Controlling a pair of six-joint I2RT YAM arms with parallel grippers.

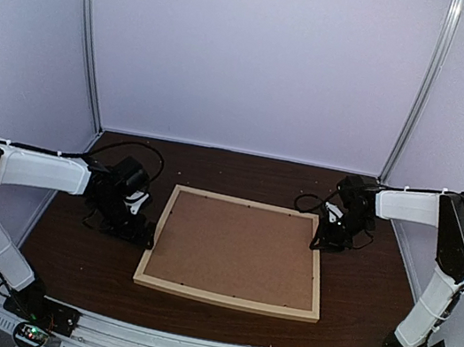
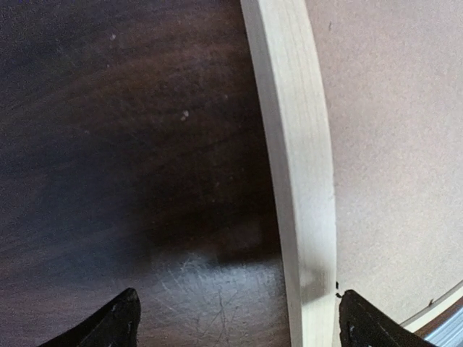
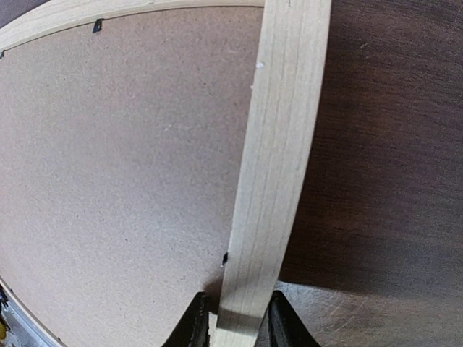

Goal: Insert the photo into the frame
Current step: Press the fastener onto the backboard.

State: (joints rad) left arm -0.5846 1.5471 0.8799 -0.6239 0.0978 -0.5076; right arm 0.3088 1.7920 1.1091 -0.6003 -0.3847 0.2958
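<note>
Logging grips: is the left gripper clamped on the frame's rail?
No, the left gripper is wide open, its fingers apart on either side of the frame rail.

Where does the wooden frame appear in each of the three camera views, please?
Top external: the frame lies flat at the centre of the picture.
Left wrist: one rail runs top to bottom, right of centre.
Right wrist: one rail runs top to bottom, right of centre, its lower end between the right gripper's fingers.
Shared landmark: the brown backing board inside the rails, visible in all three.
</note>
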